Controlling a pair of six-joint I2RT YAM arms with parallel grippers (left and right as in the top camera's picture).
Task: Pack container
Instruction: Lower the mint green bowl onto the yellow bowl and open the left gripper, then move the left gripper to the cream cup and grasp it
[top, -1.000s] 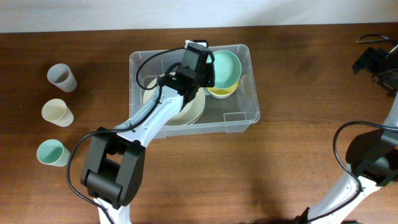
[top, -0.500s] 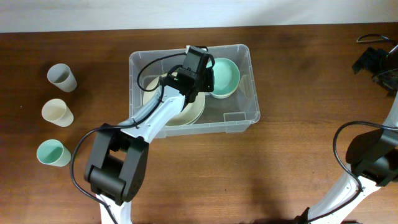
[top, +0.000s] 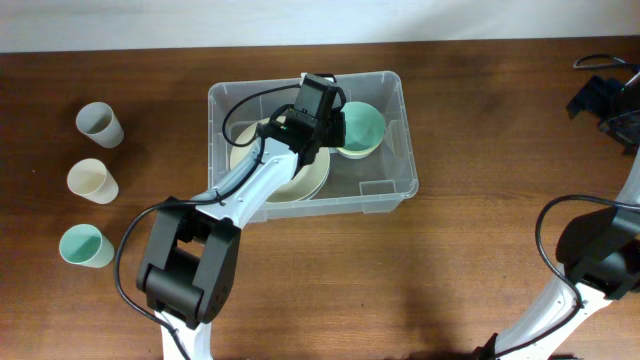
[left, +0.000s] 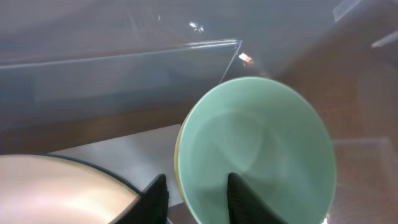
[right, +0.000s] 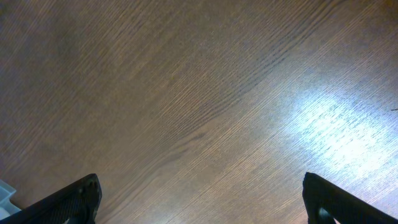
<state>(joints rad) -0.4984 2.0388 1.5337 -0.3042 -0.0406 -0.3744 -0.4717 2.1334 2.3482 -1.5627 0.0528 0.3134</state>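
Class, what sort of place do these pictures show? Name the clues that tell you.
Most likely a robotics lab bench rather than a kitchen. A left arm and a right arm stand at a wooden table. A clear container holds bowls, and three cups are lined up beside it.

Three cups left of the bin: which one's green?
The green cup, lowest in the overhead view; the middle cup is cream, the top cup grey.
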